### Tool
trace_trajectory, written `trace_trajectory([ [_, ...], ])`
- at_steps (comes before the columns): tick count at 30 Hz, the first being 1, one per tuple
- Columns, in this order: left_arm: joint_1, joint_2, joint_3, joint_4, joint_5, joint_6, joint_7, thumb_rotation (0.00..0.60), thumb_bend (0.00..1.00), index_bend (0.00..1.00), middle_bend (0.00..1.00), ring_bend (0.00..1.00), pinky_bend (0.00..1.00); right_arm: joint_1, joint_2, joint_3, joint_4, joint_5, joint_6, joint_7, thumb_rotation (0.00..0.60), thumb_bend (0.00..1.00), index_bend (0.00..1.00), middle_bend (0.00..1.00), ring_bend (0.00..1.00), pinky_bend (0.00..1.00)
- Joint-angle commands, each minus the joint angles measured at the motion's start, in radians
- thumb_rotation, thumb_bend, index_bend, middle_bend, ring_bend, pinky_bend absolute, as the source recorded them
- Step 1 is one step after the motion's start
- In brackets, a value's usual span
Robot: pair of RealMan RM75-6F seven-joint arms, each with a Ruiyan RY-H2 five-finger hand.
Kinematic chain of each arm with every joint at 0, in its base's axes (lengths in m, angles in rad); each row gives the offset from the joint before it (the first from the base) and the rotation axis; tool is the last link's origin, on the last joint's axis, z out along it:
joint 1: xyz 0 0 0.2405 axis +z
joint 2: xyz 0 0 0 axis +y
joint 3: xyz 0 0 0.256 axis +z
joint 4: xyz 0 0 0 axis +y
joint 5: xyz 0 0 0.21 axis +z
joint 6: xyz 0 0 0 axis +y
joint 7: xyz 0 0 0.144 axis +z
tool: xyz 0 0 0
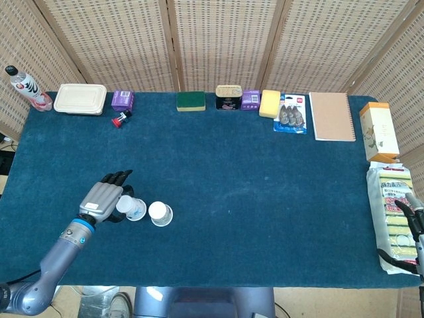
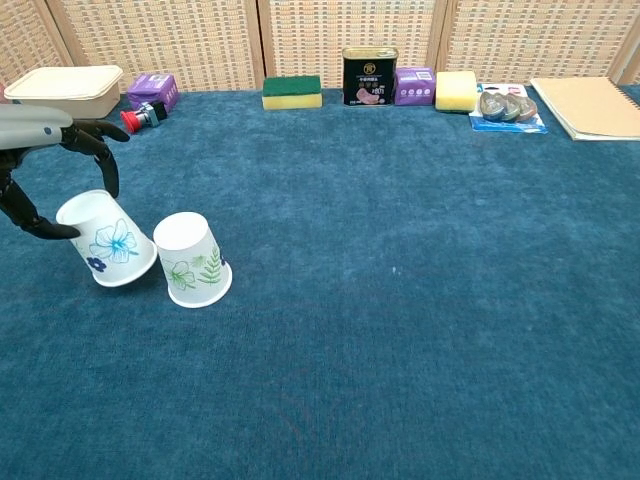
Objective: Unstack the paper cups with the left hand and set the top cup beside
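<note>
Two white paper cups stand apart, both upside down. The one with a green leaf print [image 2: 192, 259] [image 1: 160, 213] rests flat on the blue cloth. Just to its left my left hand [image 1: 103, 199] [image 2: 40, 170] holds the blue-flower cup [image 2: 105, 240] [image 1: 130, 208] by its base end; the cup is tilted, its rim low at the cloth. Whether the rim touches the cloth I cannot tell. My right hand [image 1: 414, 215] shows only as dark fingers at the right edge of the head view, near a yellow packet.
Along the far edge lie a bottle [image 1: 25, 87], lunch box [image 1: 80, 99], purple box [image 1: 122, 100], red object [image 1: 119, 120], green sponge [image 1: 191, 101], tin [image 1: 228, 97], yellow sponge [image 1: 269, 103], clips packet [image 1: 291, 113] and notebook [image 1: 331, 116]. An orange box [image 1: 378, 131] and the packet [image 1: 392, 215] sit at right.
</note>
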Motion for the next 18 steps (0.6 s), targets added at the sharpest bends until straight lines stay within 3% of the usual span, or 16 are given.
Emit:
trace_trajectory([
  [1, 0.001, -0.013, 0.004, 0.009, -0.006, 0.006, 0.013, 0.600, 0.25, 0.39, 0.00, 0.00, 0.07, -0.001, 0.001, 0.000, 0.001, -0.001, 0.002, 0.005, 0.600, 0.01, 0.09, 0.00, 0.00, 0.00],
  [12, -0.010, -0.055, 0.004, 0.017, -0.037, 0.020, 0.063, 0.600, 0.25, 0.38, 0.00, 0.00, 0.07, 0.001, 0.004, -0.002, 0.004, -0.003, 0.000, 0.020, 0.600, 0.01, 0.09, 0.00, 0.00, 0.00],
  [15, -0.011, -0.061, 0.002, 0.015, -0.044, 0.024, 0.066, 0.600, 0.23, 0.27, 0.00, 0.00, 0.07, 0.000, 0.005, -0.001, 0.006, -0.002, 0.002, 0.026, 0.600, 0.01, 0.09, 0.00, 0.00, 0.00],
  [18, -0.007, -0.061, 0.002, 0.013, -0.037, 0.033, 0.067, 0.600, 0.20, 0.10, 0.00, 0.00, 0.07, 0.001, 0.005, -0.002, 0.008, -0.003, 0.001, 0.029, 0.600, 0.01, 0.09, 0.00, 0.00, 0.00],
])
